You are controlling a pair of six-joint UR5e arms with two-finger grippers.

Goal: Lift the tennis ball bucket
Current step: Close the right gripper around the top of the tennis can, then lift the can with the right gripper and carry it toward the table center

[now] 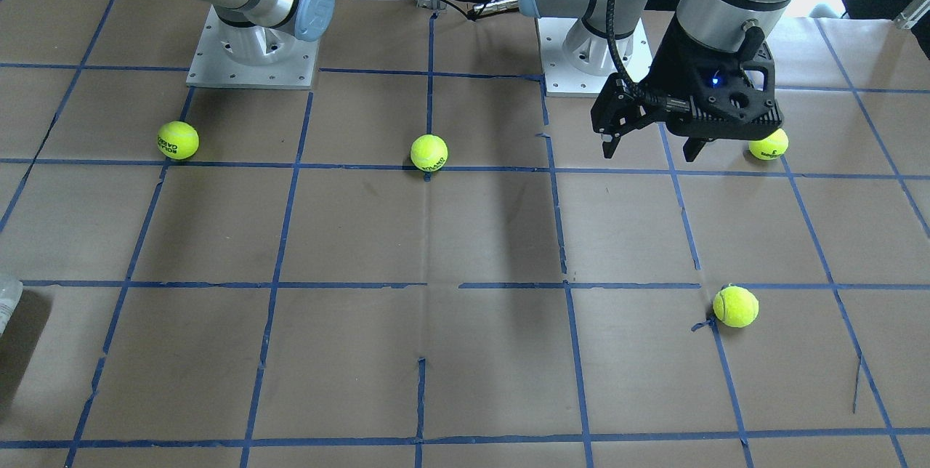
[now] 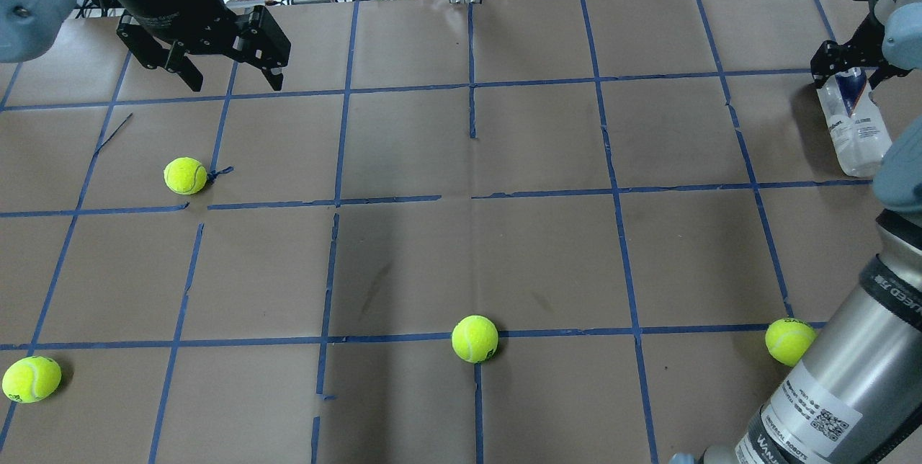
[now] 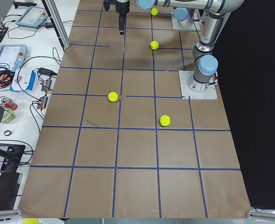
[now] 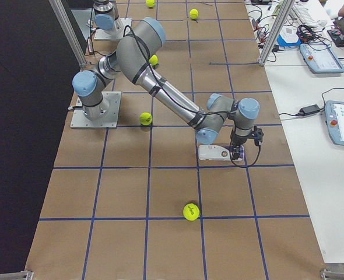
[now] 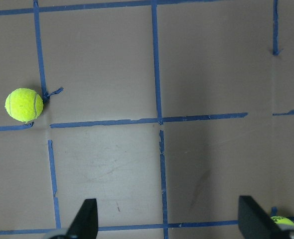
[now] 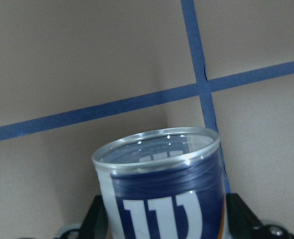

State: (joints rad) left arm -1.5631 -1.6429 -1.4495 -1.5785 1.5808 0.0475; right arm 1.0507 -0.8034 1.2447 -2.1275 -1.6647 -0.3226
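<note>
We find the tennis ball bucket (image 2: 853, 125) lying on its side on the table (image 2: 547, 262). It is at the far right of the overhead view, well apart from the four loose tennis balls (image 2: 475, 338). In the right side view it (image 4: 217, 153) rests flat on the brown paper, near a blue tape line.

The right gripper (image 2: 855, 78) stands over the end of the bucket farthest from the robot. In the right wrist view its fingers (image 6: 98, 219) flank the navy label with the white W, one on each side. They seem to meet the plastic, but the frame cuts off the tips, so we cannot tell whether they are clamped. The bucket's clear rim shows beyond the fingers.

The left gripper (image 1: 648, 154) hangs above the table with its fingers (image 5: 86, 219) wide apart and nothing between them. In the front view one ball (image 1: 769, 144) sits partly behind it. Another ball (image 1: 735, 307) lies nearer the operators' side, touching a tape line. A third ball (image 1: 429, 152) and a fourth ball (image 1: 177, 140) lie along the tape line in front of the arm bases.
</note>
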